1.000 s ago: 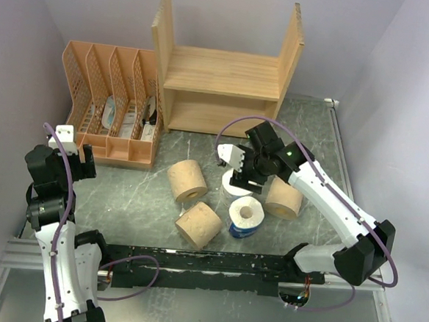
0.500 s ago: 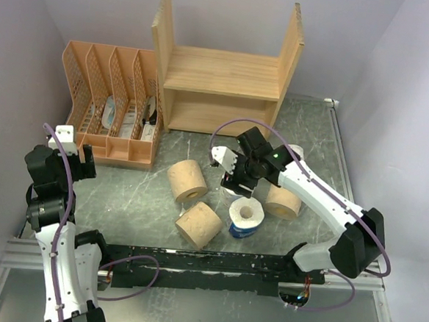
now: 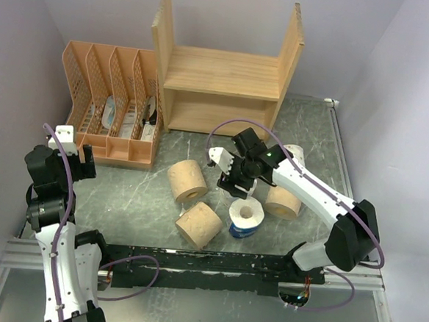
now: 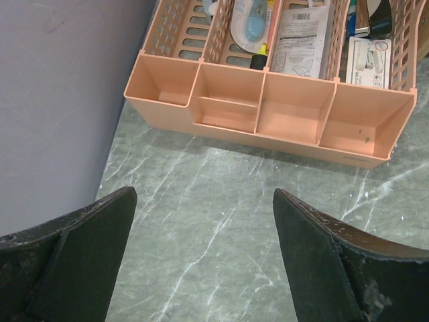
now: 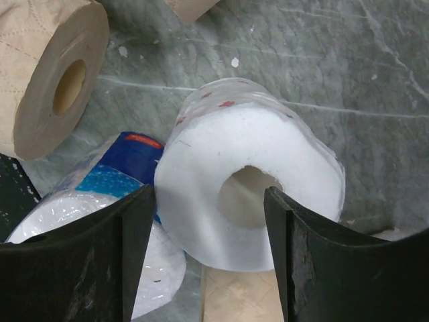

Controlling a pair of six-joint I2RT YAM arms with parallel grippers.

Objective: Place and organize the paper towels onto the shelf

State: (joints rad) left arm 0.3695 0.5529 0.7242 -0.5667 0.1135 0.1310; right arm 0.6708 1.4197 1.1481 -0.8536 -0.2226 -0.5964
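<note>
The wooden shelf [image 3: 220,80] stands at the back, both tiers bare. Three tan rolls lie on the table: [image 3: 187,180], [image 3: 199,224], [image 3: 284,200]. The blue-wrapped roll [image 3: 245,217] stands near the front. One white roll [image 3: 295,150] shows behind the right arm. My right gripper [image 3: 232,178] is open over the other white roll [image 5: 221,154]. In the right wrist view the gripper [image 5: 211,191] has its left finger by the roll's outer wall and its right finger at the core's edge. My left gripper [image 4: 204,194] is open and empty at the far left.
The orange lattice organizer [image 3: 112,102] with papers and small items stands left of the shelf, and it also shows in the left wrist view [image 4: 268,114]. Purple walls close in the left, back and right. A black rail [image 3: 207,267] runs along the near edge.
My right gripper has shifted a little left and turned over the white roll; the arm swung aside and uncovered the second white roll behind it. The left arm has not moved.
</note>
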